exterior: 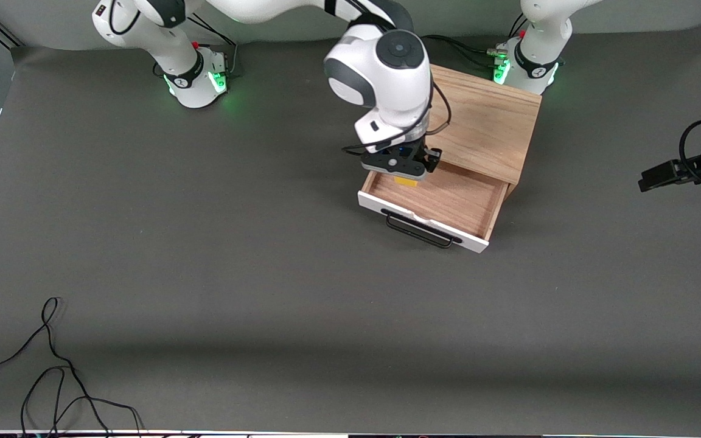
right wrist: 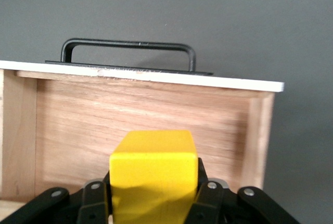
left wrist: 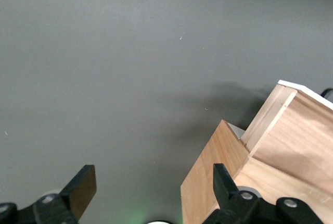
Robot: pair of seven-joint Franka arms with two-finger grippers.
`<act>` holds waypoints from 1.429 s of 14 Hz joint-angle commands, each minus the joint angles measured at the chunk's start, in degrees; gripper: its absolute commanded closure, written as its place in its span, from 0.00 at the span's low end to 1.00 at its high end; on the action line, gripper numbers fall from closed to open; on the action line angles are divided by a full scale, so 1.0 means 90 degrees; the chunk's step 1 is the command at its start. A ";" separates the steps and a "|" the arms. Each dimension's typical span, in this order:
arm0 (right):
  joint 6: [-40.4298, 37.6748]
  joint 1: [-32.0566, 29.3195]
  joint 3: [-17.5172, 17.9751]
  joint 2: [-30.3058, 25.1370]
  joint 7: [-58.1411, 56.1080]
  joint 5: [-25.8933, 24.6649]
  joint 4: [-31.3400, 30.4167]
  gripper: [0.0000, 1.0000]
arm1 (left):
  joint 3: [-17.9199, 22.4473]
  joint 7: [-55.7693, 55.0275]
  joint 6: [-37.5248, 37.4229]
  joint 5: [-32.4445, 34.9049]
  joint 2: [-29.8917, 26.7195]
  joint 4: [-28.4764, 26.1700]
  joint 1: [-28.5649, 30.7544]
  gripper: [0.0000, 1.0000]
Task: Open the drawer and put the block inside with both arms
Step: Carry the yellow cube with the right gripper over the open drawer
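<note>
A loose black cable [exterior: 52, 371] lies nearest on the grey surface [exterior: 204, 274], well apart from the work. Next comes the drawer [exterior: 442, 207], pulled out of its light-wood box [exterior: 490, 128], the white front panel and black wire handle [exterior: 420, 230] facing the front camera. The relation that matters is vertical: the right gripper [exterior: 400, 170] hangs over the drawer's inner end, close to the box, pinching the yellow block [right wrist: 154, 174] between its fingers, and the open wooden tray floor lies directly below it. In the right wrist view the block sits in front of the tray's floor and the inside of the front panel, so I judge a short descent and release would put it inside. The left gripper [left wrist: 151, 195] waits toward the left arm's end of the surface, fingers spread, holding nothing, beside the box.
</note>
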 commanded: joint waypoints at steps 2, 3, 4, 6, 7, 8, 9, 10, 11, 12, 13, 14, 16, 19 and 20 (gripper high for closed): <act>0.0216 0.0026 -0.0104 0.0333 0.0213 -0.0135 0.0161 0.83 | 0.1474 0.0545 0.0176 -0.0077 -0.0247 -0.0080 -0.1684 0.00; 0.0216 0.0016 -0.0094 0.0371 0.0204 -0.0165 0.0131 0.83 | 0.1660 0.0739 0.0176 -0.0087 -0.0247 -0.0070 -0.1890 0.00; 0.0216 0.0016 -0.0104 0.0468 0.0213 -0.0175 0.0150 0.83 | 0.1681 0.0838 0.0176 -0.0096 -0.0256 -0.0070 -0.1922 0.00; 0.0226 0.0026 -0.0104 0.0508 0.0243 -0.0185 0.0141 0.82 | 0.1672 0.0849 0.0195 -0.0135 -0.0295 -0.0079 -0.1912 0.00; 0.0226 0.0035 -0.0104 0.0518 0.0282 -0.0204 0.0121 0.79 | 0.1672 0.0849 0.0253 -0.0145 -0.0334 -0.0118 -0.1922 0.00; 0.0226 0.0064 -0.0104 0.0547 0.0301 -0.0262 0.0121 0.79 | 0.1672 0.0849 0.0331 -0.0136 -0.0364 -0.0157 -0.1922 0.00; 0.0236 0.0065 -0.0104 0.0615 0.0311 -0.0311 0.0121 0.79 | 0.1672 0.0829 0.0361 -0.0136 -0.0374 -0.0196 -0.1931 0.00; 0.0275 0.0065 -0.0104 0.0664 0.0321 -0.0331 0.0121 0.79 | 0.1662 0.0800 0.0361 -0.0135 -0.0383 -0.0197 -0.1932 0.00; 0.0391 0.0074 -0.0104 0.0703 0.0331 -0.0331 0.0131 0.77 | 0.1652 0.0723 0.0439 -0.0135 -0.0364 -0.0197 -0.1951 0.00; 0.0460 0.0074 -0.0104 0.0713 0.0350 -0.0341 0.0121 0.72 | 0.1652 0.0693 0.0469 -0.0145 -0.0364 -0.0197 -0.1970 0.00; 0.0489 0.0074 -0.0104 0.0762 0.0360 -0.0341 0.0131 0.71 | 0.1710 0.0663 0.0469 -0.0136 -0.0354 -0.0197 -0.2125 0.00; 0.0509 0.0084 -0.0104 0.0782 0.0360 -0.0341 0.0131 0.69 | 0.1846 0.0615 0.0479 -0.0136 -0.0344 -0.0187 -0.2301 0.00; 0.0558 0.0142 -0.0114 0.0801 0.0370 -0.0351 0.0121 0.57 | 0.1974 0.0643 0.0430 -0.0135 -0.0344 -0.0187 -0.2400 0.00; 0.0578 0.0162 -0.0114 0.0860 0.0370 -0.0507 0.0131 0.12 | 0.2043 0.0653 0.0391 -0.0145 -0.0354 -0.0158 -0.2478 0.00; 0.0578 0.0162 -0.0114 0.0841 0.0370 -0.0584 0.0131 0.00 | 0.2072 0.0663 0.0371 -0.0136 -0.0354 -0.0148 -0.2488 0.00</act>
